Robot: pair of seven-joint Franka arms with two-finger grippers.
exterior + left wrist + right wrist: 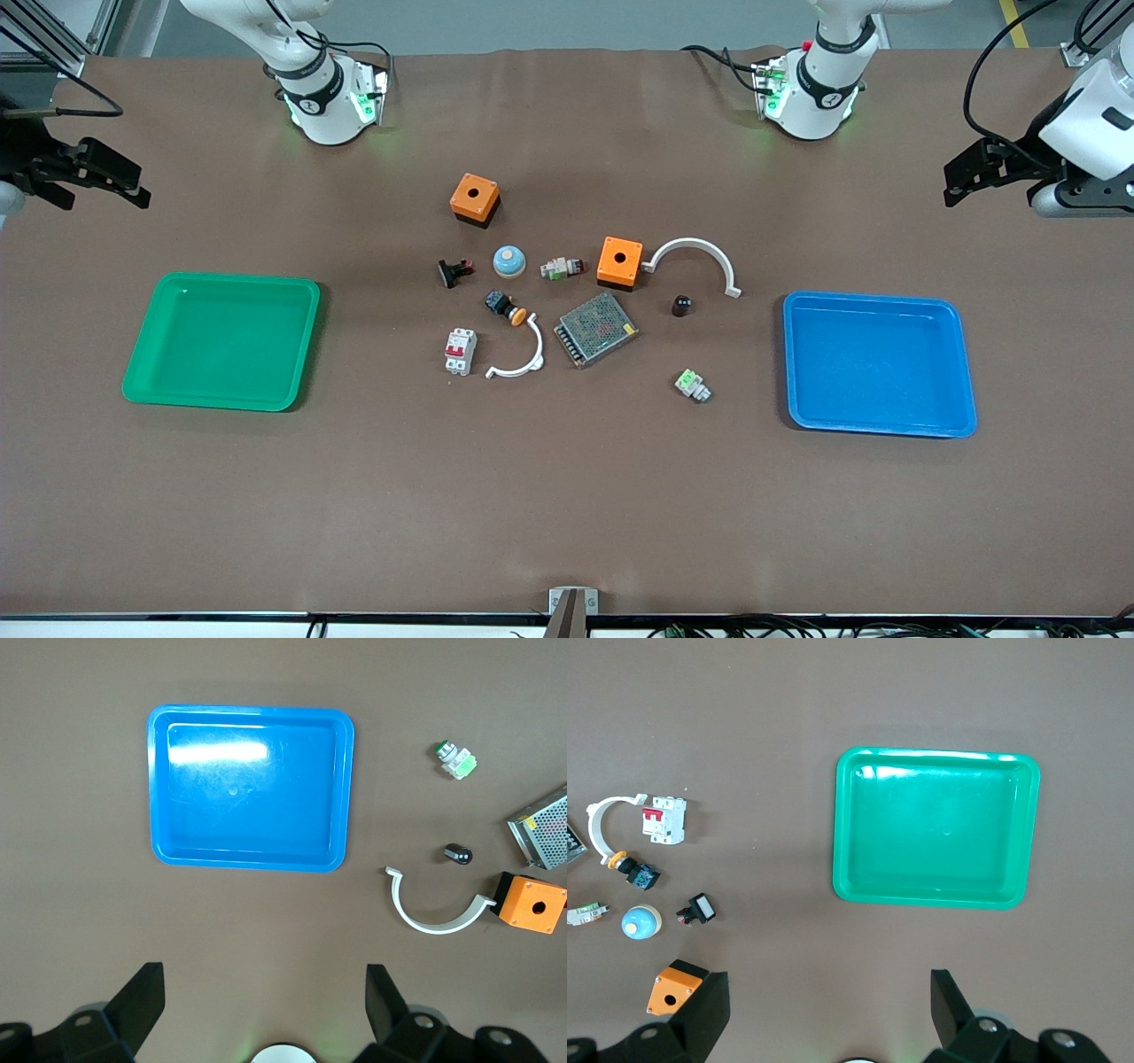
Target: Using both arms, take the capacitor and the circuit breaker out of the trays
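The capacitor (681, 305) is a tiny black cylinder on the table between a white arc and the mesh box; it also shows in the left wrist view (458, 853). The breaker (460, 351) is a small white block with red levers, lying beside another white arc, and shows in the right wrist view (663, 819). My left gripper (952, 184) hangs open and empty over the left arm's end of the table, its jaws wide apart (264, 976). My right gripper (133, 182) hangs open and empty over the right arm's end (828, 979).
A green tray (221, 400) lies toward the right arm's end, a blue tray (877, 427) toward the left arm's. Between them lie two orange boxes (475, 198) (619, 261), a mesh box (595, 329), white arcs, a blue dome (509, 260), an orange-capped button (506, 307) and green-white blocks.
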